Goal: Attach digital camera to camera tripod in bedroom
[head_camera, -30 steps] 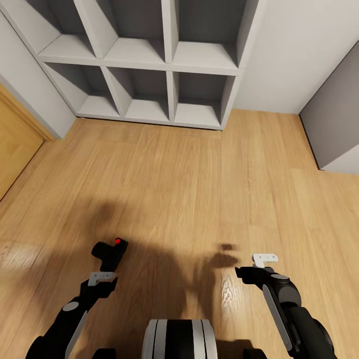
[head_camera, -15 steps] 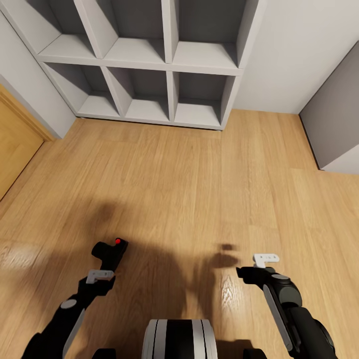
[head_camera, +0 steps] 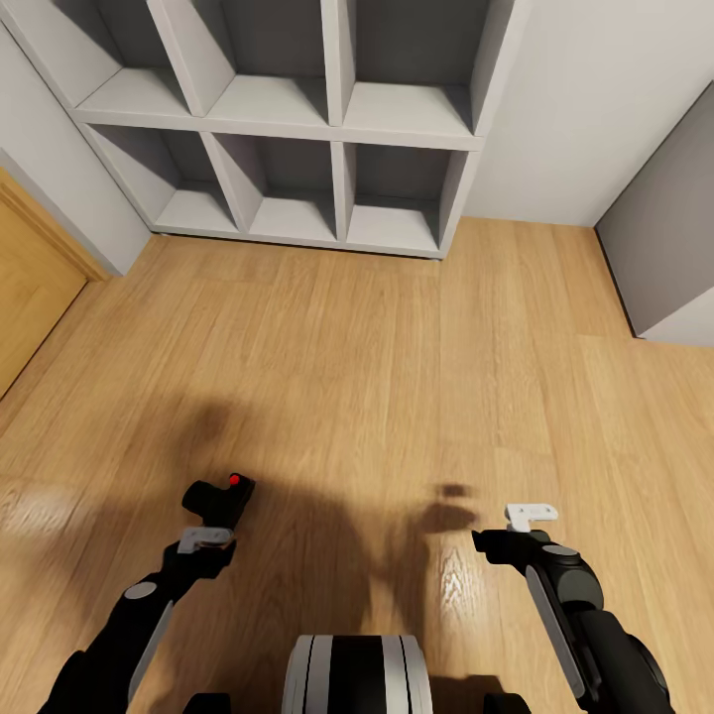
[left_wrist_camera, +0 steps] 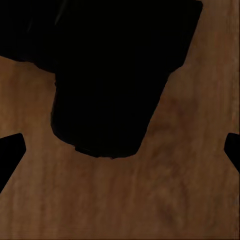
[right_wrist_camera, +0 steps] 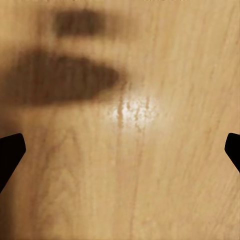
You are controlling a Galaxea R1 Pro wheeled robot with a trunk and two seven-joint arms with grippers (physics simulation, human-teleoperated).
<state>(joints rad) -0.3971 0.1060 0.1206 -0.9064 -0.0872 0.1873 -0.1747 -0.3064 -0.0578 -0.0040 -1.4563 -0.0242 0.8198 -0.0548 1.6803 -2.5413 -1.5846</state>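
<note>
Digital camera (head_camera: 219, 499): on wood floor (head_camera: 397, 357), just beyond left gripper (head_camera: 205, 540).
Left gripper: spread, empty.
Right gripper (head_camera: 528, 516): spread, farther off.

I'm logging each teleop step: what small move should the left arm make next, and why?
Probably ease the left pincer forward and down around the digital camera, then close. The camera lies on the wood floor just ahead of the fingertips, and in the left wrist view the fingers sit wide at the frame edges with the black body not yet between them.

The digital camera (head_camera: 220, 496) lies on the floor (head_camera: 377, 347), seemingly just beyond the left pincer (head_camera: 203, 540).
</note>
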